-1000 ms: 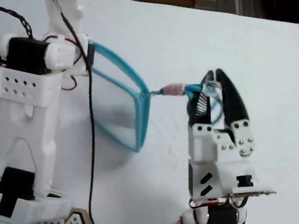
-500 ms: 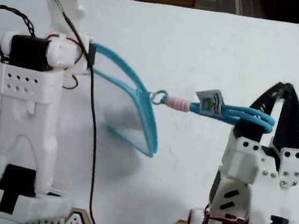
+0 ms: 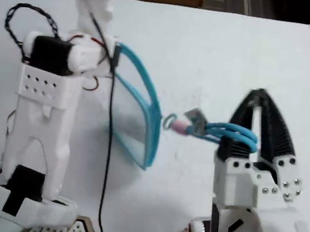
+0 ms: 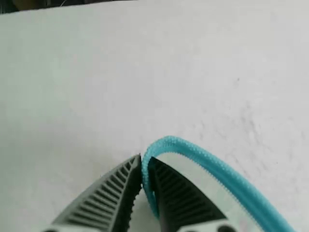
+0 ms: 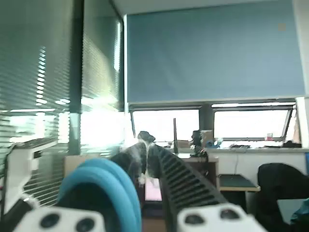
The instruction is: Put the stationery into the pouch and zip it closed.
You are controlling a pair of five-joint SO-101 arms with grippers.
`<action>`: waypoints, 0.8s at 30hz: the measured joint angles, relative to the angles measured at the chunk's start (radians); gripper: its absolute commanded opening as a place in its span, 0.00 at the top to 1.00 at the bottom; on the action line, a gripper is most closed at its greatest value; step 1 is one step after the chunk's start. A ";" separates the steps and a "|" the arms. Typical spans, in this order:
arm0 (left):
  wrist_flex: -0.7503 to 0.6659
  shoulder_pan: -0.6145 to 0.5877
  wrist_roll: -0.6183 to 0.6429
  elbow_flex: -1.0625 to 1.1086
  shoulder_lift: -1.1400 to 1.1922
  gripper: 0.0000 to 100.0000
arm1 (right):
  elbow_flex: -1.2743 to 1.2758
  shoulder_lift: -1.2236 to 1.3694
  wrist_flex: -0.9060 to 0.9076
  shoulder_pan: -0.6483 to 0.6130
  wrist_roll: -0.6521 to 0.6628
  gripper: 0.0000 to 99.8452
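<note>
On the white counter [image 3: 235, 52], a limp clear pouch with blue zipper trim [image 3: 144, 115] has its edge pinched in the closed left tool [image 4: 144, 162]. At its three o'clock, a light blue cord loop [image 3: 231, 133], probably the best pulling point, hooks over the right tool [image 3: 258, 95], tips together.

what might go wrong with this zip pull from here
1. The left gripper pinches only the thin blue edge of the pouch at its fingertips, so a harder tug might slip the edge free.
2. The blue cord on the zip pull looks looped round one finger of the right gripper rather than pinched. It might slide off mid-pull.
</note>
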 measured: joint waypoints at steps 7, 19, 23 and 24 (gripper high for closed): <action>-0.021 0.097 -0.028 -0.012 0.000 0.91 | -0.364 0.285 0.219 -0.137 0.006 0.98; 0.049 0.097 -0.026 -0.138 0.000 0.77 | -1.026 0.822 0.491 -0.175 -0.066 0.98; 0.101 0.095 -0.026 -0.252 0.000 0.77 | -1.160 0.918 0.563 -0.178 -0.068 0.98; 0.110 0.089 -0.026 -0.281 0.000 0.77 | -1.181 0.933 0.580 -0.176 -0.068 0.98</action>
